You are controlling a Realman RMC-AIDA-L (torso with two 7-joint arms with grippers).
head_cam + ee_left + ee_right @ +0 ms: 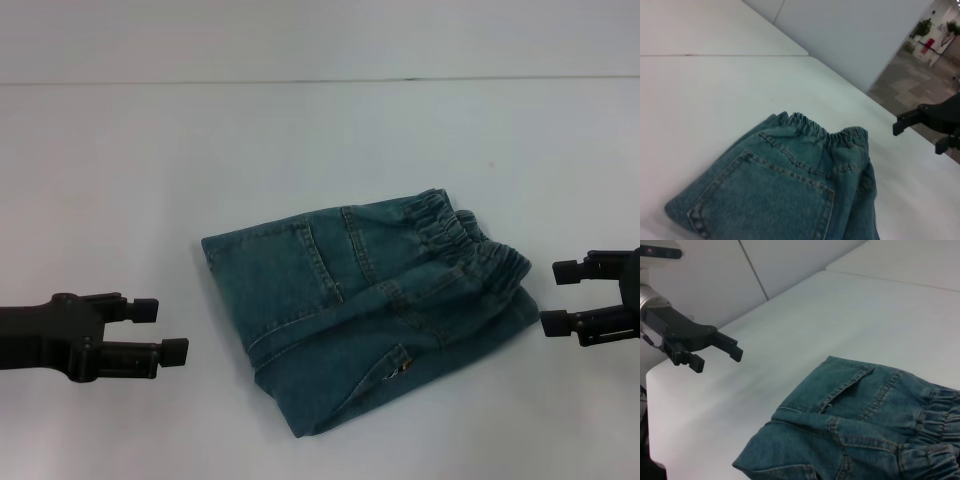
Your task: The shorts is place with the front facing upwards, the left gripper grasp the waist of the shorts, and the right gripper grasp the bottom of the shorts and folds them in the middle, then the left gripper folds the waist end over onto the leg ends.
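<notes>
At the left edge, near the robot, the left gripper [170,331] hangs just above the white table [150,180] with its two fingers parted and nothing between them, well apart from the cloth. In the middle lies the shorts [350,310], already doubled into a compact bundle: a patch pocket [275,280] faces up on the left part, and the gathered waist [465,245] sits at the far right corner, stacked over lower denim layers. At the right edge the right gripper [560,297] hovers just beside the bundle's waist side, fingers also spread and empty.

The fold looks finished or nearly so. The risk I see is the right gripper brushing the bunched waistband as it moves, which could drag the top layer and spring the fold open, since the stiff denim sits loosely and slightly skewed.
</notes>
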